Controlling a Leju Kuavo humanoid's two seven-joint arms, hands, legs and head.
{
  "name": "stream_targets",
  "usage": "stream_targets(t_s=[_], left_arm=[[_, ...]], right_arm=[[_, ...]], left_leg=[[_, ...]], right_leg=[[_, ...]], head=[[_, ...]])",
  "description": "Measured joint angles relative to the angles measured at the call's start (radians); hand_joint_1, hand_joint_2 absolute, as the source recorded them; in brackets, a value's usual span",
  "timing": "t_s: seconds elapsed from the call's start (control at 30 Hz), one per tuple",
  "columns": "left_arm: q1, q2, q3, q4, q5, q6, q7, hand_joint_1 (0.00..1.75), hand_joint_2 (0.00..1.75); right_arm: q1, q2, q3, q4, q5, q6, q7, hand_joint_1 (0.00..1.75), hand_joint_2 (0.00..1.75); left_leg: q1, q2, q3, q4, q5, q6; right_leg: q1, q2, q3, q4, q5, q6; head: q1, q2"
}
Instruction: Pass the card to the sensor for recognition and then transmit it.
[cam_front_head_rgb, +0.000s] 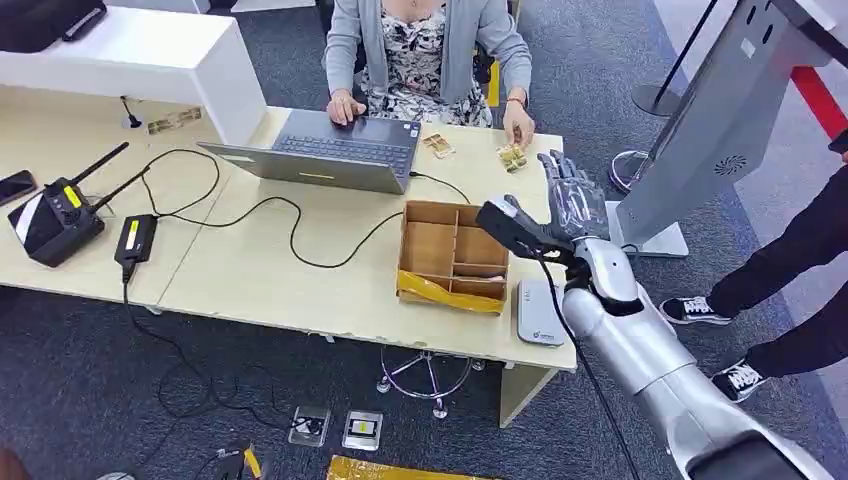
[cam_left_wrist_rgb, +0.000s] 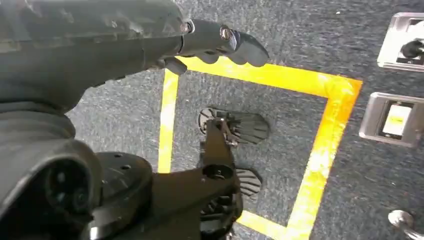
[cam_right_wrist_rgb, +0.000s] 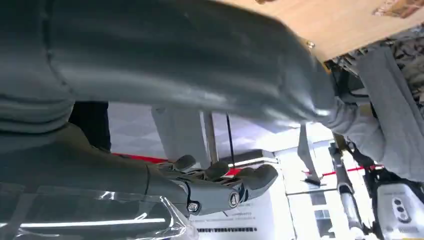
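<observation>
Two hands, then: how do the fingers lie?
— On the right hand (cam_front_head_rgb: 565, 205) the fingers (cam_front_head_rgb: 570, 185) are spread and upright, grasping nothing. It hangs in the air over the desk's (cam_front_head_rgb: 280, 270) right end.

And the left?
— Left hand (cam_left_wrist_rgb: 150, 45) hangs over dark carpet with yellow tape (cam_left_wrist_rgb: 320, 150). Its thumb (cam_left_wrist_rgb: 235, 40) juts out; the other fingers lie straight and close together.

Where is the card?
— One card (cam_front_head_rgb: 513, 156) lies at the desk's far edge, just past the right hand, under a seated person's hand (cam_front_head_rgb: 518, 130). A second (cam_front_head_rgb: 437, 145) lies near it, beside the laptop (cam_front_head_rgb: 330, 150).

And the sensor?
— White sensor (cam_front_head_rgb: 540, 312) sits at the desk's near right corner, just beside a cardboard box (cam_front_head_rgb: 452, 255), below the right forearm.
</observation>
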Motion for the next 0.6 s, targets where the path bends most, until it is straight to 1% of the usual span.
stream_targets(t_s=[0.03, 0.17, 0.23, 0.3, 0.43, 0.5, 0.53, 0.6], left_arm=[[0.005, 0.0, 0.0, 0.0, 0.001, -0.002, 0.0, 0.0, 0.0], [0.025, 0.007, 0.0, 0.001, 0.007, -0.008, -0.006, 0.0, 0.0], [0.033, 0.01, 0.001, 0.002, 0.012, -0.009, -0.016, 0.0, 0.0], [0.04, 0.013, 0.002, 0.003, 0.015, -0.01, -0.024, 0.0, 0.0], [0.048, 0.016, 0.008, 0.003, 0.021, -0.01, -0.034, 0.0, 0.0], [0.049, 0.017, 0.008, 0.004, 0.026, -0.008, -0.034, 0.0, 0.0], [0.05, 0.017, 0.009, 0.005, 0.031, -0.005, -0.034, 0.0, 0.0], [0.051, 0.017, 0.012, 0.005, 0.034, 0.001, -0.034, 0.0, 0.0]], right_arm=[[0.018, -0.011, -0.009, -0.032, 0.0, 0.021, 0.016, 0.0, 1.75], [0.076, -0.058, -0.024, -0.167, -0.004, 0.093, 0.061, 0.0, 1.75], [0.109, -0.08, -0.024, -0.231, -0.018, 0.1, 0.076, 0.0, 1.75], [0.14, -0.094, -0.022, -0.279, -0.033, 0.087, 0.082, 0.0, 1.75], [0.195, -0.115, -0.005, -0.383, -0.032, 0.012, 0.102, 0.0, 1.75], [0.224, -0.116, 0.002, -0.416, 0.009, -0.014, 0.117, 0.0, 1.75], [0.24, -0.116, 0.01, -0.436, 0.052, -0.024, 0.131, 0.0, 1.75], [0.267, -0.116, 0.026, -0.467, 0.12, -0.028, 0.154, 0.0, 1.75]], left_leg=[[0.0, 0.0, 0.0, 0.0, 0.0, 0.0], [0.0, 0.001, 0.0, 0.0, 0.0, 0.0], [0.0, 0.001, 0.0, 0.0, 0.0, 0.0], [0.0, 0.001, 0.0, 0.0, 0.0, 0.0], [0.001, 0.001, 0.0, 0.0, 0.0, 0.0], [0.001, 0.001, 0.0, 0.0, 0.0, 0.0], [0.001, 0.001, -0.001, 0.0, 0.0, 0.0], [0.001, 0.001, -0.001, 0.0, 0.0, 0.0]], right_leg=[[0.0, 0.0, 0.0, 0.0, 0.0, 0.0], [0.0, 0.001, -0.001, 0.0, 0.0, 0.0], [0.0, 0.001, 0.0, 0.0, 0.0, 0.0], [0.0, 0.001, -0.001, 0.0, 0.0, 0.0], [0.001, 0.001, -0.001, 0.0, 0.0, 0.0], [0.001, 0.001, 0.0, 0.0, 0.0, 0.0], [0.001, 0.001, 0.0, 0.0, 0.0, 0.0], [0.001, 0.001, -0.001, 0.0, 0.0, 0.0]], head=[[0.0, 0.0], [0.0, 0.0], [0.0, 0.0], [0.0, 0.0], [0.0, 0.0], [0.0, 0.0], [0.0, 0.0], [0.0, 0.0]])
